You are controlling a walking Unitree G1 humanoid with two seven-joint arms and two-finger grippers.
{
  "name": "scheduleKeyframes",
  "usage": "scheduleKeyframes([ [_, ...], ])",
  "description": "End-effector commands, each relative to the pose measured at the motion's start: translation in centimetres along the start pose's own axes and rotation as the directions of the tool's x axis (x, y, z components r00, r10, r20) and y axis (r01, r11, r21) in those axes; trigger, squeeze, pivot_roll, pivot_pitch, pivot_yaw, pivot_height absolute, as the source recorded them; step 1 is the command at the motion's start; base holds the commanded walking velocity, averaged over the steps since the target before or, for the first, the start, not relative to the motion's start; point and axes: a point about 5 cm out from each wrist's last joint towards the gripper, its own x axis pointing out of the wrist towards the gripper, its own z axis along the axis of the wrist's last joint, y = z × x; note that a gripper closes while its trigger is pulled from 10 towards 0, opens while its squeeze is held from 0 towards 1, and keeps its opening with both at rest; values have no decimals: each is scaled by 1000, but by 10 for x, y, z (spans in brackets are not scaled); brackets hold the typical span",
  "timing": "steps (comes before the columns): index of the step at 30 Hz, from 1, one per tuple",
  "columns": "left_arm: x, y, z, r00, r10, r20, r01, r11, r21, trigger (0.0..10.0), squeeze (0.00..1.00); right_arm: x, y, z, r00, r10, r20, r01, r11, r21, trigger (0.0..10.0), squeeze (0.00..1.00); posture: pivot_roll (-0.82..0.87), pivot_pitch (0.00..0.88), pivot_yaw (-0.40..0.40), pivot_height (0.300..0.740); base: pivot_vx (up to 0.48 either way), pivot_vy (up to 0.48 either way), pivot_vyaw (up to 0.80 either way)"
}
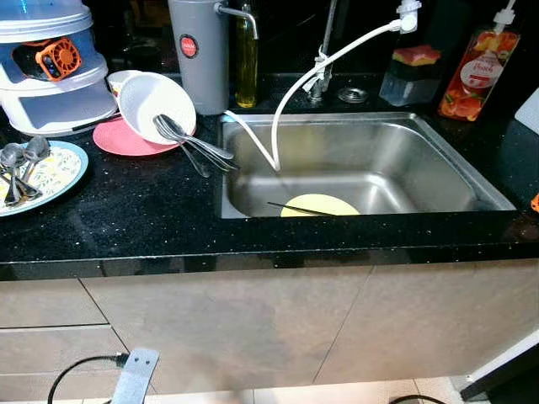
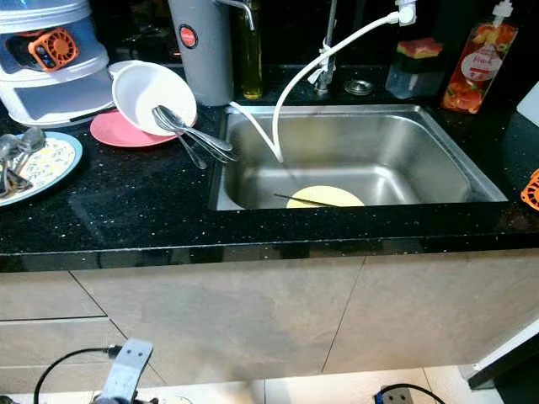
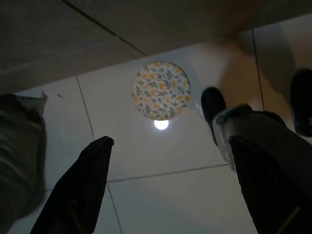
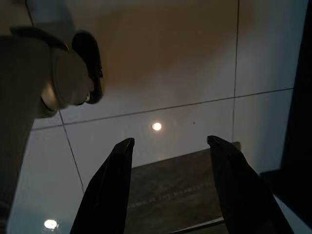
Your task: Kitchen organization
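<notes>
Two grippers hang idle, fingers apart and empty: left gripper [image 3: 165,185], right gripper [image 4: 170,187]. Step in hand: approach. The yellow plate [image 1: 320,205] lies in the sink [image 1: 472,181] (utensil across it); next I must raise an arm.

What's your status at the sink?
Both grippers open, hanging low over floor: left, right. Yellow plate lies in sink. Hose dangles into it. Spoons overhang rim.
</notes>
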Motion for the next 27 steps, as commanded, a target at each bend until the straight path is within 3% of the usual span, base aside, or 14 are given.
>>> scheduleKeyframes([
  [1, 0, -8, -12, 999, -25, -42, 26, 999, 25, 10000, 0, 0, 2, -9, 1000, -1, -31, 2, 1000, 18, 10000, 0, -48, 16, 17, 740, 0, 0, 0],
  [11, -4, -6, -36, 995, -21, -98, 21, 1000, -5, 10000, 0, -1, 0, -14, 999, -2, -50, 2, 1000, 6, 10000, 0, -21, 18, 8, 740, 0, 0, 0],
  [15, -5, -4, -38, 995, -15, -97, 14, 1000, -12, 10000, 0, -1, 0, -11, 999, 11, -36, -10, 999, 30, 10000, 0, -12, 20, 3, 740, 0, 0, 0],
  [21, -7, 6, -38, 996, 14, -83, -17, 999, -33, 10000, 0, -1, 13, -10, 998, 59, -15, -59, 998, -4, 10000, 0, -6, 50, -9, 740, 0, 0, 0],
  [27, -7, 9, -36, 997, 22, -78, -25, 999, -40, 10000, 0, 0, 12, -6, 998, 61, -11, -62, 998, -17, 10000, 0, 1, 51, 5, 740, 0, 0, 0],
])
